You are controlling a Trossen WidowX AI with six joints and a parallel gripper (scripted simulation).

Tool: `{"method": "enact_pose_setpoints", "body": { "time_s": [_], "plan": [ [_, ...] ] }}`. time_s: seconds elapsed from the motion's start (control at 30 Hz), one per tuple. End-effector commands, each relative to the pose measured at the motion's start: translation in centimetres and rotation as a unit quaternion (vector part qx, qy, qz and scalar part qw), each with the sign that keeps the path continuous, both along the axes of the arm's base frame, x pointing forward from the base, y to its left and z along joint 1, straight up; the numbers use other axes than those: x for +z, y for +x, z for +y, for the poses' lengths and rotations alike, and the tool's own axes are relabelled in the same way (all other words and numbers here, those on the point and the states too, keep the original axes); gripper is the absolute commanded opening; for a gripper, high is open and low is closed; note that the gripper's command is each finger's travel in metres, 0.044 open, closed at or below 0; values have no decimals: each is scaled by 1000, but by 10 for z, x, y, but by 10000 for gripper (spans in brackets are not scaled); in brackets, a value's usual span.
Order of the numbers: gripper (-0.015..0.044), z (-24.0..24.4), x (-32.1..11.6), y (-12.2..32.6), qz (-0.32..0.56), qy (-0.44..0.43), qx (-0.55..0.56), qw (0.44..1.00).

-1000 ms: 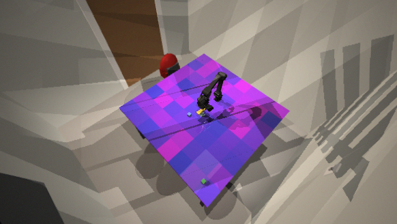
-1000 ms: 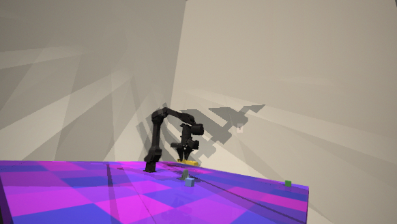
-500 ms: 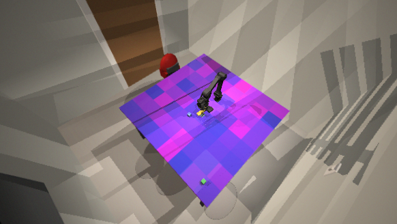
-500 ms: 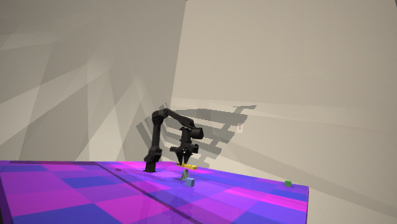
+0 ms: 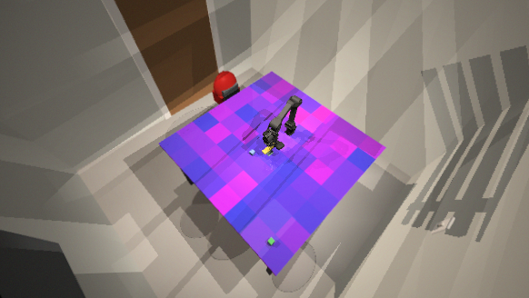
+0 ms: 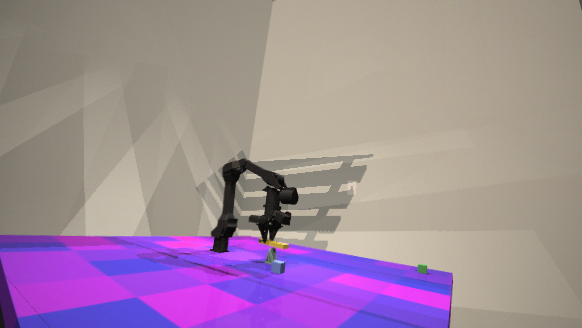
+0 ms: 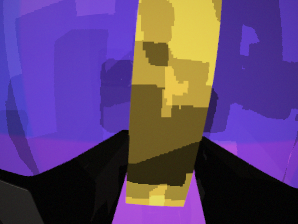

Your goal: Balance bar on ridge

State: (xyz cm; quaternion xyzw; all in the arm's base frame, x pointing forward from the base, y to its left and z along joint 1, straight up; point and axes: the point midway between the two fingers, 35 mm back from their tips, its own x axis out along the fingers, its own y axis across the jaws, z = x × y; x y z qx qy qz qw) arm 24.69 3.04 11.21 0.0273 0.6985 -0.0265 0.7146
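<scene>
The yellow bar (image 5: 265, 151) (image 6: 280, 245) (image 7: 175, 75) is held near one end and is clear of the table. My gripper (image 6: 268, 240) (image 7: 162, 141) is shut on the bar, with one black finger on each long side. The grey-green ridge (image 6: 271, 257) stands on the table directly below the bar in the exterior view. The bar looks nearly level there, just over the ridge's top; whether they touch cannot be told. In the wrist view the bar runs away from the fingers, and the ridge is hidden, apparently beneath it.
A light blue cube (image 5: 252, 152) (image 6: 278, 267) stands on the table (image 5: 318, 213) (image 6: 165, 295) close beside the ridge. A green cube (image 5: 271, 241) (image 6: 422, 269) lies near a far corner. A red helmet-like object (image 5: 224, 85) is beyond the table's edge.
</scene>
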Motion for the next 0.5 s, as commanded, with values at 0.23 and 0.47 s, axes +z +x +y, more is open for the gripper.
{"method": "enact_pose_setpoints", "body": {
  "time_s": [0.23, 0.47],
  "plan": [
    [0, 0, -1, -1, 1, 1, -3, 1000],
    [0, 0, -1, 0, 1, 1, -3, 1000]
  ]
}}
